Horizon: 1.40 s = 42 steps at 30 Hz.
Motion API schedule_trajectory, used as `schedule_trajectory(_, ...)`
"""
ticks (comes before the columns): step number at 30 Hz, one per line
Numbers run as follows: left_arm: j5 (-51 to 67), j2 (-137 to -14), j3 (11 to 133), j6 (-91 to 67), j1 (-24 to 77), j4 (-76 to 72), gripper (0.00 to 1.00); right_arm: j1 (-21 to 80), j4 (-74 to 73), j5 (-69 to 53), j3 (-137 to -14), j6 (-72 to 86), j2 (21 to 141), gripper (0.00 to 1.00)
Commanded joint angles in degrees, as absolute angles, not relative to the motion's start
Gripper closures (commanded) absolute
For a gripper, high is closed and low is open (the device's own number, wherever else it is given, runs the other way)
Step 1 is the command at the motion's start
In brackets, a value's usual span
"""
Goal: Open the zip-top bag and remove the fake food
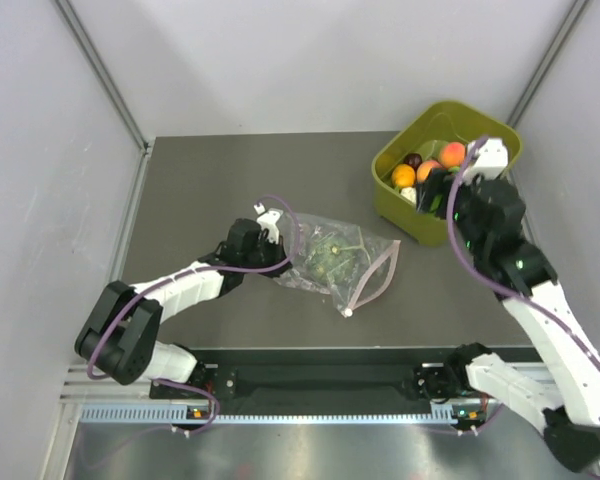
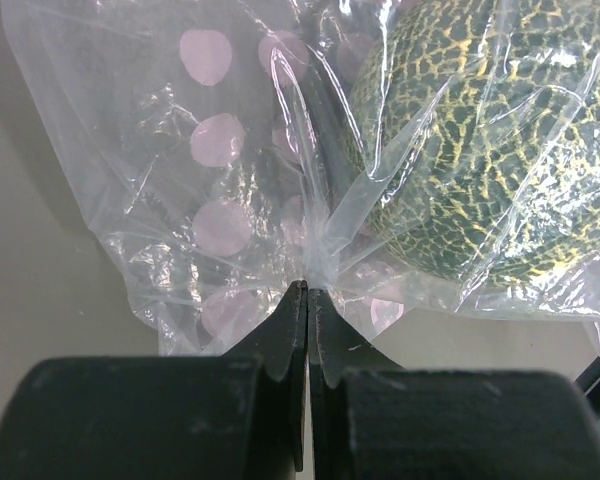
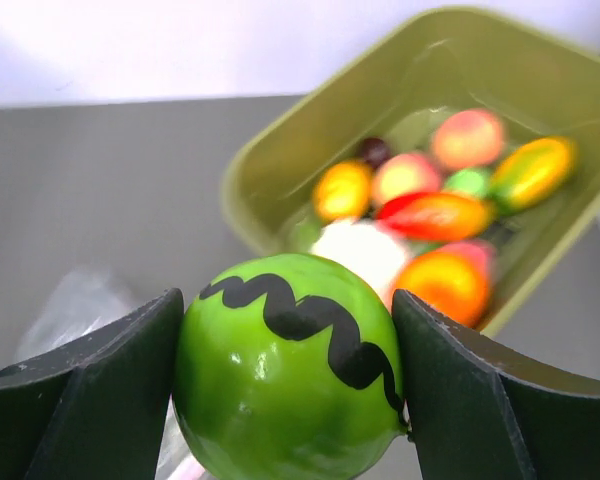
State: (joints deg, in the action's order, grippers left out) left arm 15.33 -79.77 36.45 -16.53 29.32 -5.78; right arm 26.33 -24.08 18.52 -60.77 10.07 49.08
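The clear zip-top bag (image 1: 372,248) lies at the table's middle, its pink zip strip (image 1: 373,278) hanging loose at its right end. A dark green netted toy melon (image 1: 328,256) is inside it, large in the left wrist view (image 2: 480,150). My left gripper (image 1: 280,247) is shut on a fold of the bag's plastic (image 2: 315,250) at its left end (image 2: 308,290). My right gripper (image 3: 290,380) is shut on a bright green toy ball with a black zigzag (image 3: 280,400), held just short of the olive-green tub (image 3: 255,190). In the top view this gripper (image 1: 435,192) is at the tub's near side and the ball is hidden.
The olive-green tub (image 1: 405,215) stands at the back right and holds several toy fruits, among them orange ones (image 1: 404,176), a red-orange one (image 3: 435,215) and a white piece (image 3: 360,250). Grey walls close in the table at left, back and right.
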Motion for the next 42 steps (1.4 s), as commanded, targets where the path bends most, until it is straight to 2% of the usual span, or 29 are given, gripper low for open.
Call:
schedule_trajectory(1,16.08,-76.91,35.51,-16.87,28.92,-7.29,1.0,13.04,-17.68,3.73,-66.77,6.32,57.81,0.53)
schedule_trajectory(2,16.17,-76.73,35.33,-16.87,28.92,-7.38,1.0,7.96,-16.1,1.26,-68.01,6.76,62.18,0.54)
schedule_trajectory(5,16.43,-76.82,35.33,-16.87,28.83,-7.56,1.0,2.48,-14.68,-1.67,-73.2,6.94,70.27,0.55)
schedule_trajectory(8,16.7,-76.99,35.42,-16.79,28.83,-7.65,1.0,-1.39,-12.05,-3.43,-76.72,7.47,76.8,0.56)
schedule_trajectory(11,16.79,-77.17,35.51,-16.7,28.83,-7.65,1.0,-3.16,-9.86,-4.56,-78.22,7.38,81.29,0.53)
schedule_trajectory(13,16.87,-77.34,35.51,-16.61,28.74,-7.65,1.0,-3.51,-8.62,-5.53,-78.14,6.94,82.96,0.4)
schedule_trajectory(15,16.88,-77.43,35.59,-16.61,28.74,-7.73,1.0,-3.78,-7.82,-6.76,-77.87,6.16,83.41,0.18)
schedule_trajectory(18,16.96,-77.69,35.59,-16.61,28.65,-7.82,1.0,-3.78,-6.51,-7.91,-76.12,5.98,82.8,0.11)
schedule_trajectory(20,17.22,-77.87,35.51,-16.61,28.65,-7.91,1.0,-3.78,-4.93,-8.7,-74.71,5.89,81.13,0.01)
schedule_trajectory(24,17.58,-78.13,35.51,-16.7,28.65,-8.0,1.0,-3.69,-5.97,-9.75,-73.65,5.98,79.19,0.0)
schedule_trajectory(29,17.14,-76.99,35.25,-16.61,28.74,-7.91,1.0,-0.45,-6.41,-11.43,-66.55,7.56,70.07,0.0)
schedule_trajectory(33,16.61,-76.11,34.89,-16.79,28.74,-8.09,1.0,7.72,-10.18,-9.77,-56.1,8.0,61.71,0.03)
schedule_trajectory(37,16.96,-76.73,35.07,-16.87,28.74,-8.0,1.0,20.09,-17.64,-3.54,-49.76,10.1,54.78,0.08)
schedule_trajectory(42,16.7,-76.29,34.89,-16.87,28.74,-8.0,1.0,26.27,-24.33,5.09,-43.87,15.2,48.7,0.11)
